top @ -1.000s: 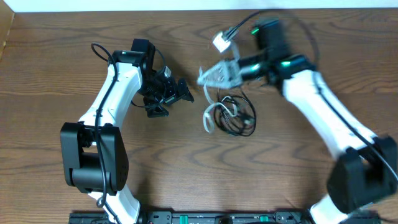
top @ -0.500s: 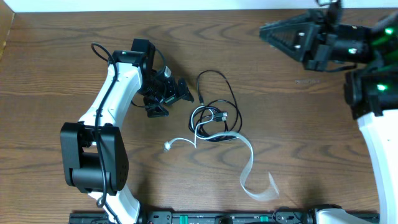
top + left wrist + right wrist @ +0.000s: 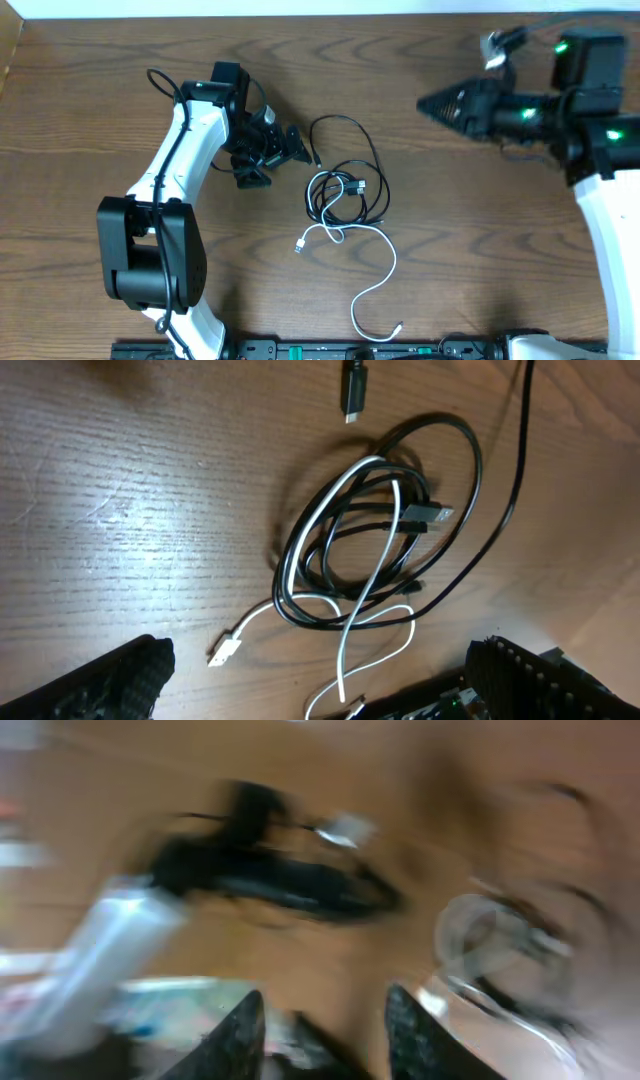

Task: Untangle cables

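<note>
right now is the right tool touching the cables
Apart. The overhead view shows a wide stretch of table between the right tool and the cables.

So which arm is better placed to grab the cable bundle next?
Left. The left fingers are open right beside the cables, which fill its wrist view; the right fingers are farther off, their camera blurred.

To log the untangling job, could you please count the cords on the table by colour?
White cord: 1
Black cords: 2, as far as the overlapping loops show
Total: 3
</note>
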{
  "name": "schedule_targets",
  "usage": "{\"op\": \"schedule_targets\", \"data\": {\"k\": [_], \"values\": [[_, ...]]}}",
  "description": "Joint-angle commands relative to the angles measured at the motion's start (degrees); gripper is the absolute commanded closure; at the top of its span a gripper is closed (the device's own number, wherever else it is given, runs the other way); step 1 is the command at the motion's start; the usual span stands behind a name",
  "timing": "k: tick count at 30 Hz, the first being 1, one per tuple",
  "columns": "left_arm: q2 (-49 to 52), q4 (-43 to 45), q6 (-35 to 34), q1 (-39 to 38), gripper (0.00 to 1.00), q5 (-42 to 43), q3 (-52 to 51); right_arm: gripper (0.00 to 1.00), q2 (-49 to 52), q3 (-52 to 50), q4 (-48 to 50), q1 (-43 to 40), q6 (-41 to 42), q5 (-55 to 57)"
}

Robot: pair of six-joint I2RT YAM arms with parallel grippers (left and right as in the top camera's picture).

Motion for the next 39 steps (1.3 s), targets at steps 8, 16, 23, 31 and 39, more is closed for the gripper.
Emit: {"op": "schedule_targets", "data": {"k": [8,16,23,31,39], "values": [[0.4,2.7,-0.2,-0.1,0.01,-0.9,-0.2,0.52,10.6,-1.2,-6.1,19.5,-13.0,27.9],[0.4,-0.3,-11.3,2.8,0.01,-13.1,-0.2,0.53,25.5,-1.2,-1.9,26.8,0.7,32.2],[0.4,-1.0,-11.2,4.2,0.01,-13.9,-0.2,0.54,36.0,-1.2,4.5,29.2,1.1,23.8],[0.4,-1.3,-11.2,4.1,0.01,-14.2,-1.3,0.74,40.2,-1.2,6.4,29.2,2.4,23.0],[0.4,-1.3,-11.2,4.1,0.01,-14.3,-1.5,0.99,36.5,1.6,4.2,27.3,0.4,18.0]]}}
